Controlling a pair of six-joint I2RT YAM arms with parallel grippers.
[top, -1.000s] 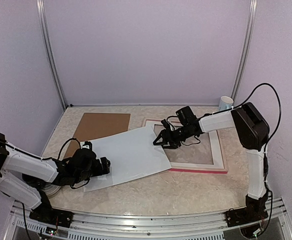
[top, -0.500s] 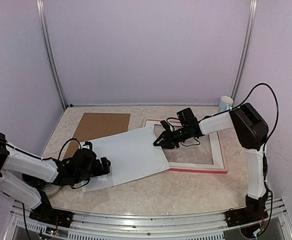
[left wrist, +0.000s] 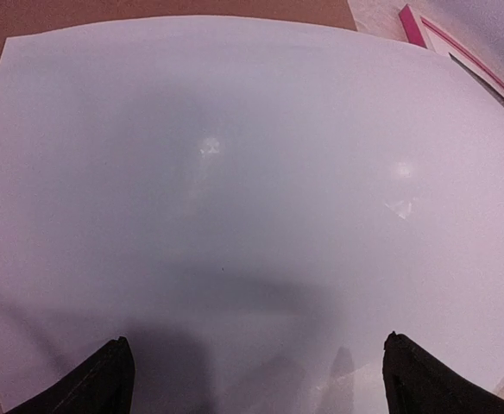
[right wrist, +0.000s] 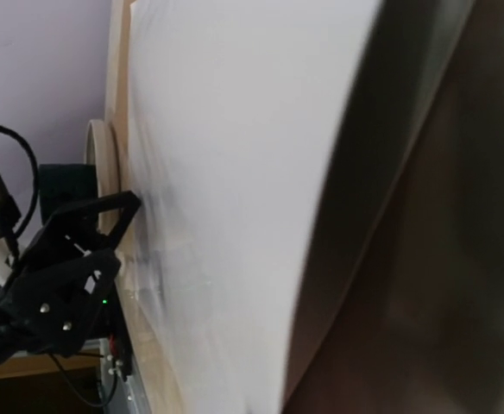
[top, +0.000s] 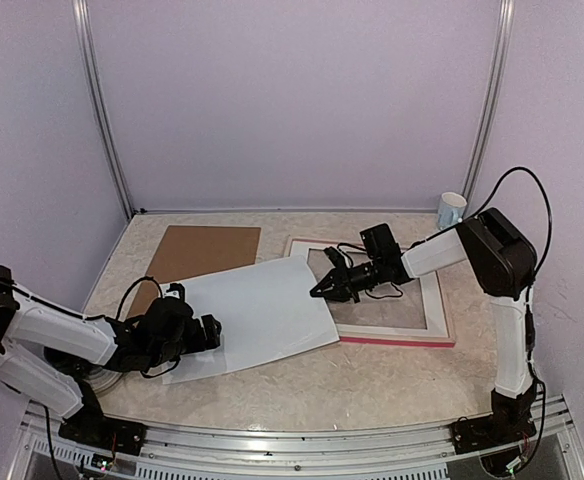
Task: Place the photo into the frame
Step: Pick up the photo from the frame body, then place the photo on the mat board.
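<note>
**A:** Jaws wide apart on the left gripper (left wrist: 256, 373), low over the white sheet's (top: 257, 310) near corner, gripping nothing.
**B:** Farther in, the right gripper (top: 322, 289) looks nipped together on that sheet's right edge, where it overlaps the frame (top: 435, 295).
**A:** And the photo? Not in view.
**B:** They're putting the sheet onto the frame, I'd say. Next move: lift gently and draw it farther across the frame.

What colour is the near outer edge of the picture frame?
Pink-red; the frame shows best in the top view.
</note>
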